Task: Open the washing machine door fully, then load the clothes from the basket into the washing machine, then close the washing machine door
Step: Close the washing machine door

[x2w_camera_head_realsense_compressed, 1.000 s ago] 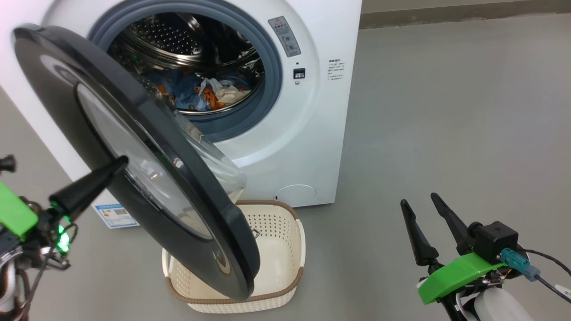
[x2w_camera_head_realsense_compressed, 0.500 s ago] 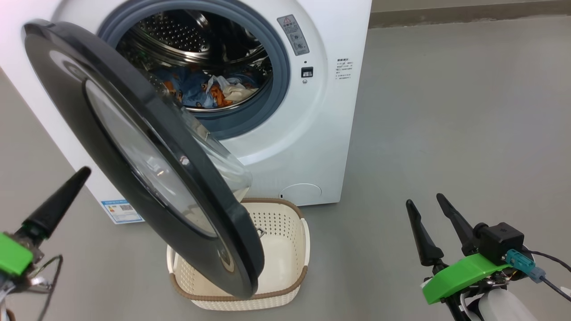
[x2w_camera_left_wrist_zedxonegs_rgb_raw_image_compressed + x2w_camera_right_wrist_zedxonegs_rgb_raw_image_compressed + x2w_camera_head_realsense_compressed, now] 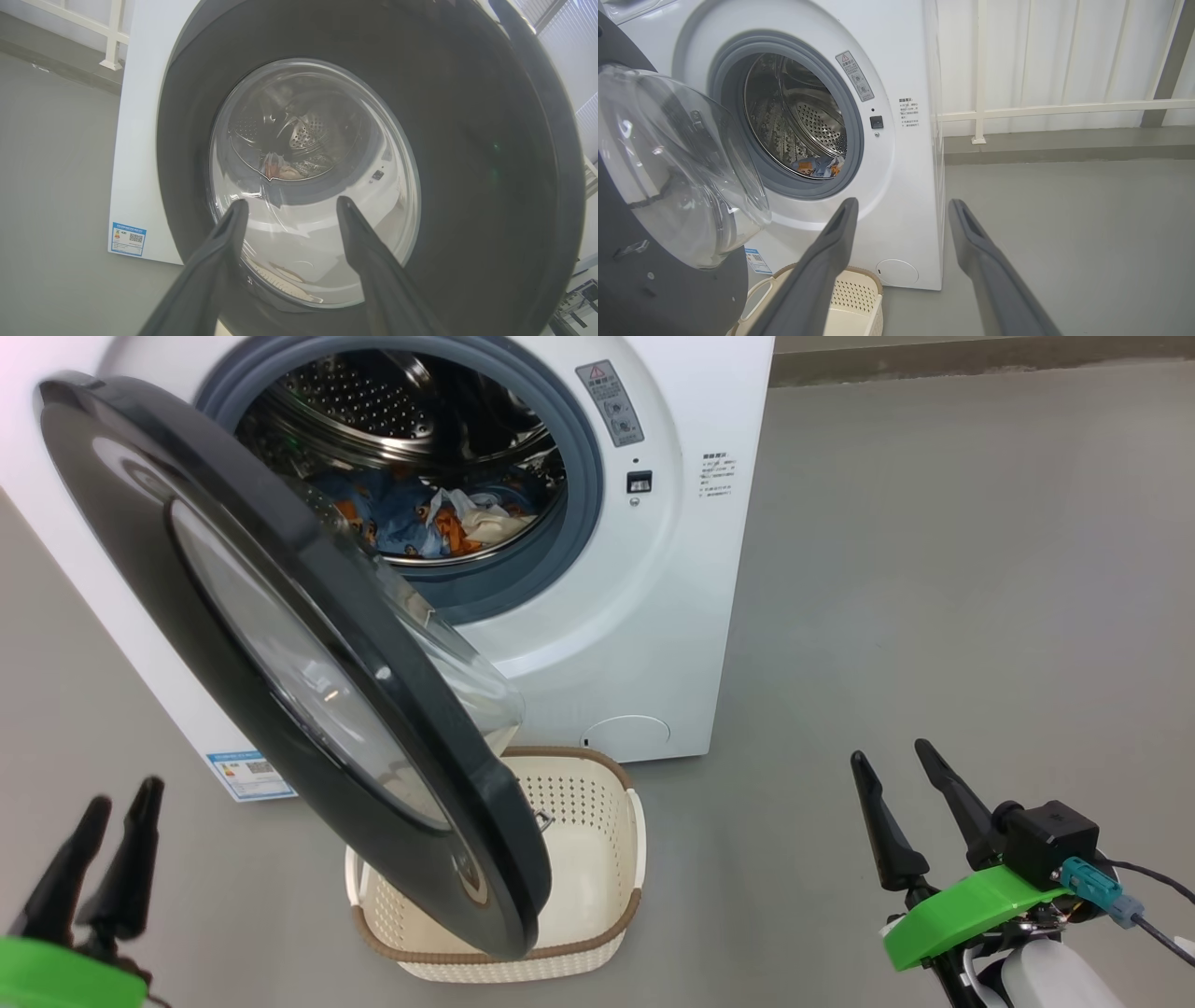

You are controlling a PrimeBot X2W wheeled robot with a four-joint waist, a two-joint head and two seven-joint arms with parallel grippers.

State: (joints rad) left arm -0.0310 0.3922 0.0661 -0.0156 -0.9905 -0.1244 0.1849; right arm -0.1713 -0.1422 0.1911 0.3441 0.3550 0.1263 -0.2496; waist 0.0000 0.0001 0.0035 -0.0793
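Observation:
The washing machine (image 3: 672, 569) stands with its door (image 3: 280, 663) swung partway out to the left, the glass bowl facing the drum. The bear-print clothes (image 3: 420, 523) lie at the bottom of the drum, with a cream piece among them. Below the door's lower edge, the basket (image 3: 569, 793) sits on the floor and looks empty. My left gripper (image 3: 121, 793) is open at the lower left, apart from the door's outer face (image 3: 308, 140), which its fingers point at. My right gripper (image 3: 889, 752) is open at the lower right, holding nothing.
Grey floor (image 3: 934, 569) stretches to the right of the machine. A white railing (image 3: 980, 112) and wall run behind it. A blue label (image 3: 250, 775) sits low on the machine's side, left of the basket.
My left gripper has drawn back from the door's outer face, down to the lower left. The door holds about the same angle. The right gripper has stayed put.

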